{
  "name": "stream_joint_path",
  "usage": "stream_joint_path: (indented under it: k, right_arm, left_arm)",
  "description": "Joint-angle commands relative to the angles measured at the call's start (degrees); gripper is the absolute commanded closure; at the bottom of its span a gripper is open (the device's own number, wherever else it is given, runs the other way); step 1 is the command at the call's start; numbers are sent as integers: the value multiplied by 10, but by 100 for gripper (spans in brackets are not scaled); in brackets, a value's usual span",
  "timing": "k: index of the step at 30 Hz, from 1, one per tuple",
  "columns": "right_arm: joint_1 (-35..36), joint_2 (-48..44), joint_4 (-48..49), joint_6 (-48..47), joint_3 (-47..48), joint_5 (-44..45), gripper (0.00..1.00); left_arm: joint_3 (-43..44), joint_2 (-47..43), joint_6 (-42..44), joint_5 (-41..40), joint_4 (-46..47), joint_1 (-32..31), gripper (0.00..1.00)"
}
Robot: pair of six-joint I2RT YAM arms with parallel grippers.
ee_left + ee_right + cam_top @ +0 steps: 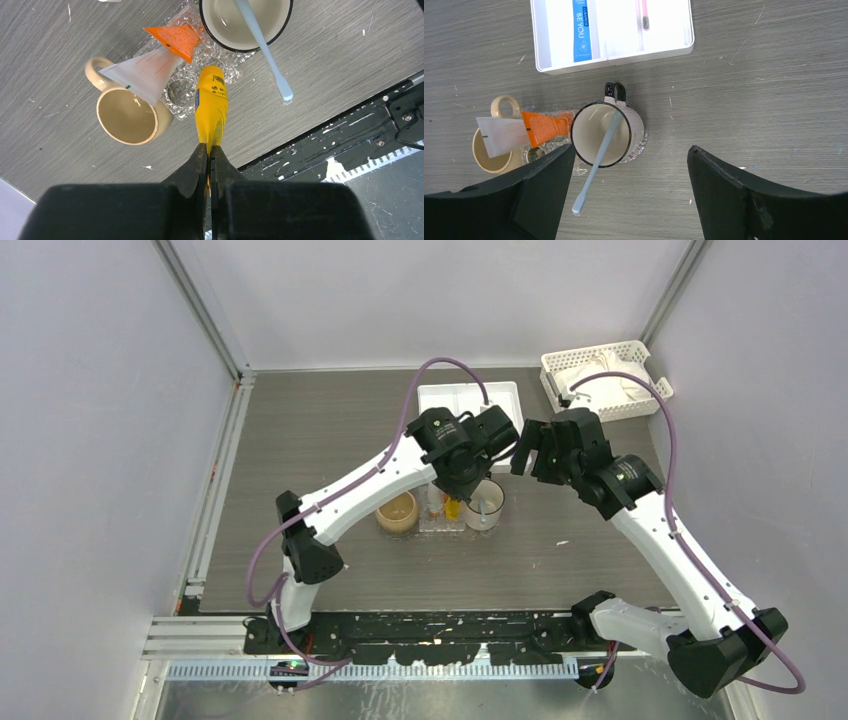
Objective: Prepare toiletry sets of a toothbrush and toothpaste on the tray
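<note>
My left gripper [210,147] is shut on the flat tail of a yellow toothpaste tube [211,107], whose far end points down over the near edge of the clear textured tray [186,95]. An orange toothpaste [175,40] and a white one stand in that tray, tails up, beside a beige mug [127,115]. A light blue toothbrush [265,50] leans out of a black-rimmed white mug [599,132] standing on the tray's other side. My right gripper [631,150] hangs open above and right of this mug, holding nothing. From above, the left gripper [455,490] covers most of the tray [440,523].
A white compartmented tray [614,52] behind the mugs holds a blue toothpaste [581,30] and a pink toothbrush [644,15]. A white slotted basket [605,380] sits at the back right. The black rail [350,125] runs along the table's near edge.
</note>
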Motion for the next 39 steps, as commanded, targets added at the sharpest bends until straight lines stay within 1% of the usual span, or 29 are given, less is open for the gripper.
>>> stream_joint_path:
  k: [1, 18, 32, 39]
  right_arm:
    - [-4, -7, 25, -9, -10, -6, 12]
    - [-10, -6, 35, -10, -25, -14, 12]
    - [-13, -1, 47, -12, -42, -21, 11]
    - [-14, 2, 51, -12, -48, -22, 12]
  left_arm:
    - [-20, -13, 7, -4, 33, -3, 99]
    - [-55, -14, 9, -16, 66, -3, 99]
    - [-115, -28, 9, -19, 114, 6, 99]
    - [-159, -42, 7, -13, 151, 12, 99]
